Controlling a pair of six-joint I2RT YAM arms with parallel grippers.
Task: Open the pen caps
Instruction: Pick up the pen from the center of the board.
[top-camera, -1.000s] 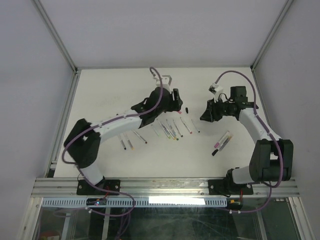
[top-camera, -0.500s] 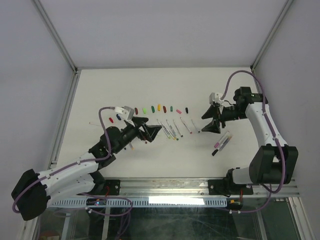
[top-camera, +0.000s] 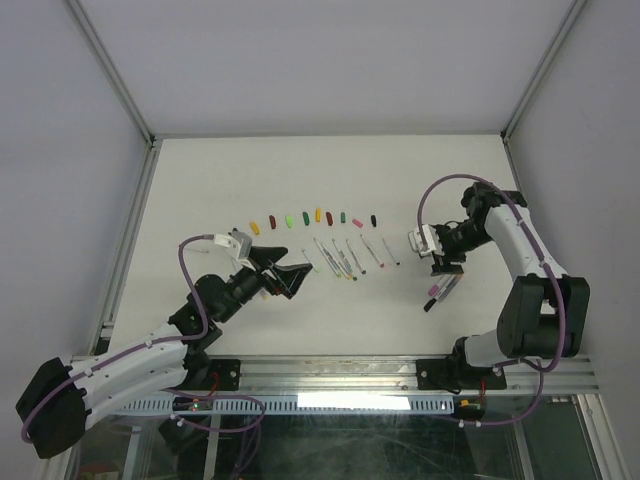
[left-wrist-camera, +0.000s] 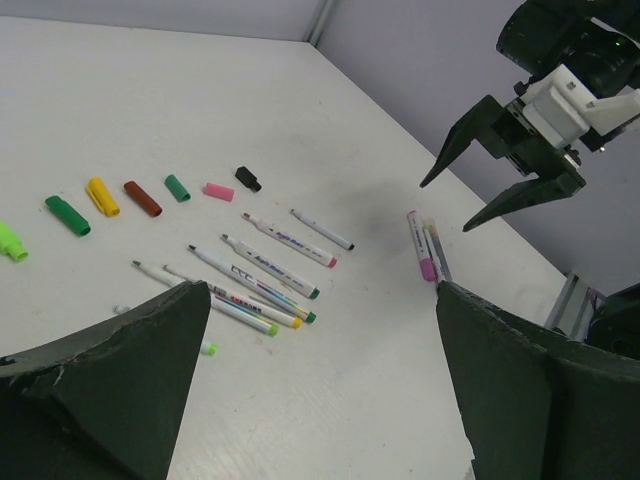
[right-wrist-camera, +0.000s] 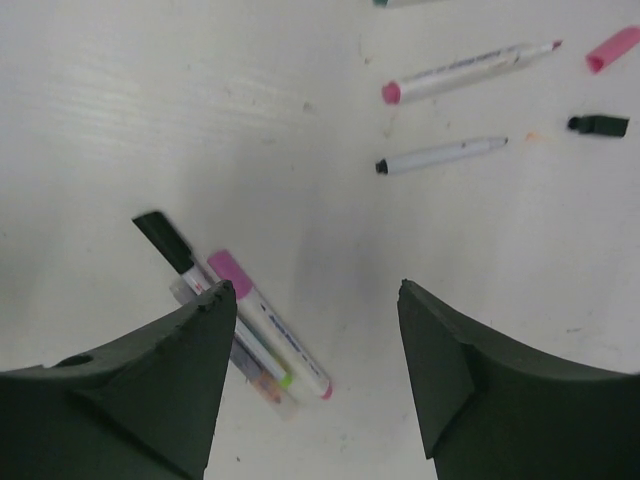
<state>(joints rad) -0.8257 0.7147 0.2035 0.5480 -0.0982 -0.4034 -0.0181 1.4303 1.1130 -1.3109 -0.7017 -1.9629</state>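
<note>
Toward the table's front-left, the left gripper (top-camera: 298, 279) gapes fully, empty. The pen caps (top-camera: 317, 215) lie in a row mid-table, just behind the bare pens (top-camera: 345, 258). Nearer the right edge, the right gripper (top-camera: 447, 266) hangs parted, empty, above capped pens (top-camera: 438, 290).

A robotics lab test cell, I think: a white worktop (top-camera: 200, 180) closed in by plain white walls (top-camera: 330, 60) w/ aluminium frame bars (top-camera: 112, 70), left arm (top-camera: 130, 355) & right arm (top-camera: 525, 245) bolted on a metal rail (top-camera: 330, 372), purple cables (top-camera: 183, 262) along them.
</note>
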